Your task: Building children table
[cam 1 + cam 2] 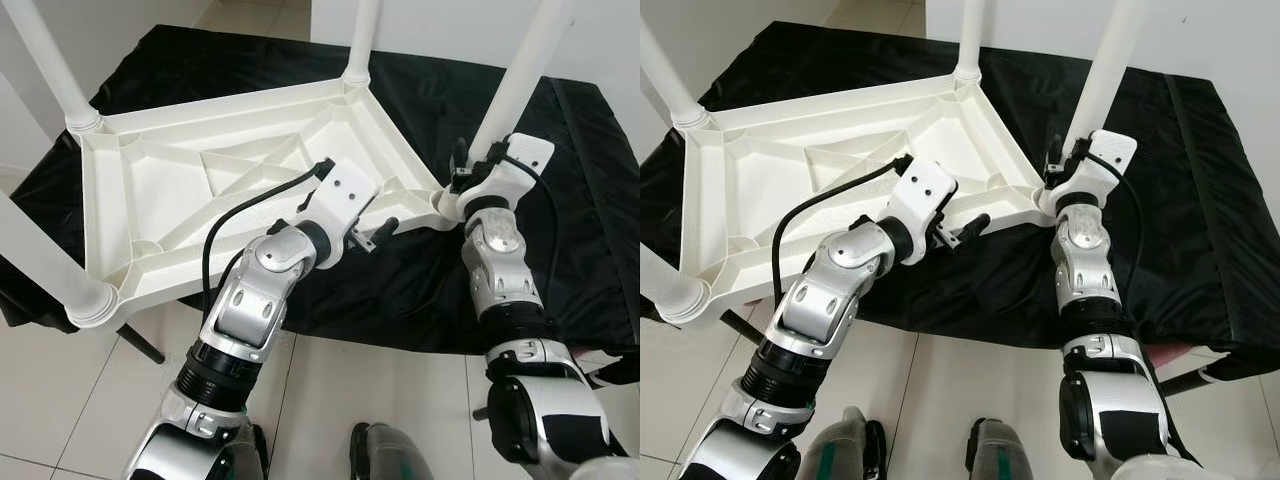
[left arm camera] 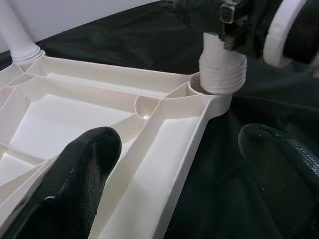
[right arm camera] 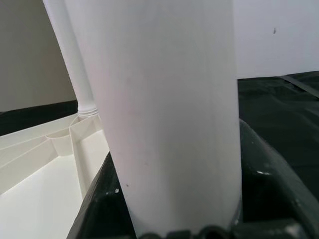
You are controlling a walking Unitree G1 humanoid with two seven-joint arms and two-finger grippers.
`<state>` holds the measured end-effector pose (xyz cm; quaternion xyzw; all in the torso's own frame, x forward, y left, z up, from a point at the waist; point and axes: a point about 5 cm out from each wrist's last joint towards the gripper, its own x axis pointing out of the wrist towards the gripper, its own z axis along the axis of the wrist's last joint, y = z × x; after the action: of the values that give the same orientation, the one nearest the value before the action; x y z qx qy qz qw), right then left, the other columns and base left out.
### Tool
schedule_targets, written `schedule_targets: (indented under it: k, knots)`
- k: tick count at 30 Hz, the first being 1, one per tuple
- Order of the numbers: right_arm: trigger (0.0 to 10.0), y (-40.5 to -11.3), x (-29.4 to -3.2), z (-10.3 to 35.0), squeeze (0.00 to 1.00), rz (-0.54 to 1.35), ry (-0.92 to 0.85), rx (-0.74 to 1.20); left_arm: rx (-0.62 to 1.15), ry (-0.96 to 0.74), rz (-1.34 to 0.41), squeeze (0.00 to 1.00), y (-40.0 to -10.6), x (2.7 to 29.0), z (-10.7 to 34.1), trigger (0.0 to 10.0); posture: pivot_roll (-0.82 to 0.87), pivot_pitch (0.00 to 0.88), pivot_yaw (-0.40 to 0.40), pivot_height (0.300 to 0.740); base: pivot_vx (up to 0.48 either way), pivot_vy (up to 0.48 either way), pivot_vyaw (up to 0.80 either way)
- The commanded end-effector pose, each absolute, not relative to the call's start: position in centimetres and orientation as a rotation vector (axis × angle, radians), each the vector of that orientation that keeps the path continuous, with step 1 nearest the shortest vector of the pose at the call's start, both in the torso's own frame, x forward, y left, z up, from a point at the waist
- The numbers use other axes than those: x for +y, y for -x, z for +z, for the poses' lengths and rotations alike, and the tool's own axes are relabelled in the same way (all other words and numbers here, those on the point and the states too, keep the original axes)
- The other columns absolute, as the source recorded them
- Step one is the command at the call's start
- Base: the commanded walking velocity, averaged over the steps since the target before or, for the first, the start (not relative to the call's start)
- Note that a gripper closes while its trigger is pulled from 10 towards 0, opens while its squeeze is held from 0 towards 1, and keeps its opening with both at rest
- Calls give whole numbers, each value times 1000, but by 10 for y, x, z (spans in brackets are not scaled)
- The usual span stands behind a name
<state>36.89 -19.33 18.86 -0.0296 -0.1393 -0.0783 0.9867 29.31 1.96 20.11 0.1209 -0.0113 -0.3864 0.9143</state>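
White tabletop [image 1: 200, 190] upturned, 4 legs, R gripper [image 1: 468, 165] clamping leg [image 1: 520, 75].

White plastic table top [image 1: 200, 190] lies upside down, three white legs [image 1: 520, 70] standing in its corners.

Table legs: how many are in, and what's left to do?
Done: three legs stand in corner sockets of the upturned tabletop. In hand: the right gripper is shut on the fourth leg, whose threaded end sits at its socket, seemingly not fully seated. The left gripper hovers open by the near rim. Left: seat it, flip the table.
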Motion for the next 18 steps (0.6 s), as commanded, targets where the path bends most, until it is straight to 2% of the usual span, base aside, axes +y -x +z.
schedule_targets:
  k: [1,18]
  knots:
    - [10000,-370,-194,184,0,-175,43,-262,-15,-248,-822,0,-290,17,200,10000,-38,52,8,740,0,0,0]
    - [10000,-379,-186,176,0,-152,35,-234,4,-240,-838,0,-281,17,199,10000,-23,84,10,740,0,0,0]
